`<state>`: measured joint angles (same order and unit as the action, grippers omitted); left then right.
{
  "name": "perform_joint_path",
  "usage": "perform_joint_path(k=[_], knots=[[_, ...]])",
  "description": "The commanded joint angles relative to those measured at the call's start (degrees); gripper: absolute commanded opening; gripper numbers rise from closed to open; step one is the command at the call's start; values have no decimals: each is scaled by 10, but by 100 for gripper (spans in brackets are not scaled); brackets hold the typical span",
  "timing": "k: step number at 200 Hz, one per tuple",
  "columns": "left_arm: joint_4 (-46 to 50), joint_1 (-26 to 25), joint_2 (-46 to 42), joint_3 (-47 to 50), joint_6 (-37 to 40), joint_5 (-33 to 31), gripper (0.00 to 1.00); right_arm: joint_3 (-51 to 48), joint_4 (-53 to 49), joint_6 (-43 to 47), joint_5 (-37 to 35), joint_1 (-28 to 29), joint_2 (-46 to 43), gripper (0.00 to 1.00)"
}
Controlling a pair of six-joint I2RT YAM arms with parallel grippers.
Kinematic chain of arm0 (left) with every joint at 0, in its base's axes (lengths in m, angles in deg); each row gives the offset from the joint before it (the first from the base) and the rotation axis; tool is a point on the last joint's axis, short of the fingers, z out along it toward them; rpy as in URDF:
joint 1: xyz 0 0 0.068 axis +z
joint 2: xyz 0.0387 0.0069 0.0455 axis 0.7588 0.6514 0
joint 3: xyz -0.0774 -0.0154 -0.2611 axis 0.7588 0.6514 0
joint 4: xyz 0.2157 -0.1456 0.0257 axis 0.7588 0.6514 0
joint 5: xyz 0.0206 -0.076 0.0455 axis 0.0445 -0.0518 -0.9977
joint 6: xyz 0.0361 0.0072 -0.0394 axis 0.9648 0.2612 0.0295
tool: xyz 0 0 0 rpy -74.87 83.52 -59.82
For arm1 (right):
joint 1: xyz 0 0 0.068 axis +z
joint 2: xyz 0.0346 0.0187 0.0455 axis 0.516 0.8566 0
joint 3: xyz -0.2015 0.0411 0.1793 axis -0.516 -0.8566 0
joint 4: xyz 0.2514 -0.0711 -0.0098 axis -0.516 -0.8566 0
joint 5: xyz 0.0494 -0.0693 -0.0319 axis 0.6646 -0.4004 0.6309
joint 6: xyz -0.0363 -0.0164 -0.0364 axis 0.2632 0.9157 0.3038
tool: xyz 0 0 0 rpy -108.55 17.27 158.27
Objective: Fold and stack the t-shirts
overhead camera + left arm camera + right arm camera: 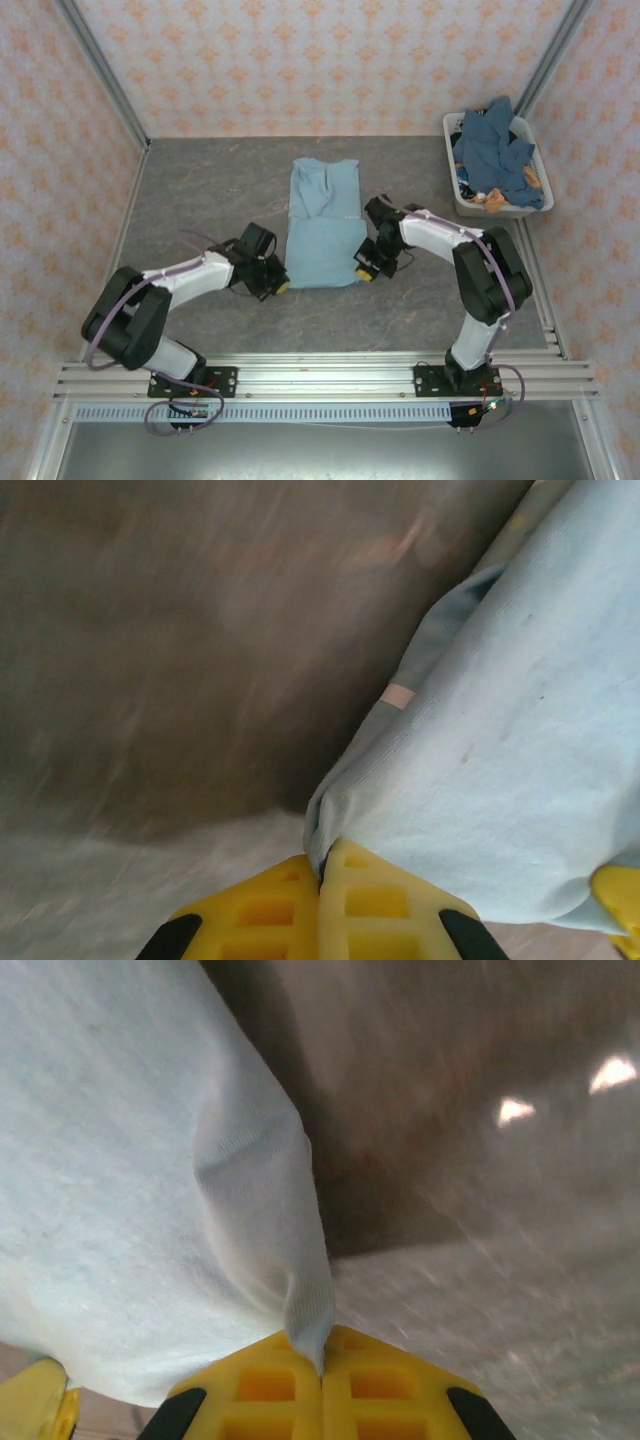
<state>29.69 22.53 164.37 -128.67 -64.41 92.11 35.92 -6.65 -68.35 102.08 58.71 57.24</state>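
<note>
Patterned wallpaper and a metal frame close off a grey desk (200, 200), and the light-blue t-shirt (322, 225) lies flat at its middle as a long strip running away from the arms. The left gripper (275, 284) sits at the shirt's near left corner and the right gripper (365, 270) at its near right corner. Each wrist view shows yellow jaws pressed together on a small tuck of the hem, so both grippers hold the shirt by a thin pinch of cloth. That pinch looks like the main risk. If either hold is shallow, the hem could slide out on the lift and that side would drop, leaving a skewed fold. If only the upper layer is caught, the layers underneath may stay on the desk and the strip would open up. Uneven height or pace between the two arms would twist the near edge, and a low carry would drag the cloth and bunch it. The grippers also stand near each other across the narrow strip, so any inward drift could bring them into contact. A white basket (497, 212) with darker blue shirts (492, 150) stands at the far right corner, well apart from the t-shirt. It does not block a fold toward the far end.
</note>
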Motion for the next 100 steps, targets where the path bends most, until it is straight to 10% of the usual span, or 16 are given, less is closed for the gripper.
perform_joint_path(k=[1, 100], knots=[[33, -24, -76, 38, -8, -17, 0, -43, -21, 17, -2, 21, -53, 0], [190, -97, -343, -19, 2, -52, 0, 12, -211, 19, 49, 52, -226, 0]])
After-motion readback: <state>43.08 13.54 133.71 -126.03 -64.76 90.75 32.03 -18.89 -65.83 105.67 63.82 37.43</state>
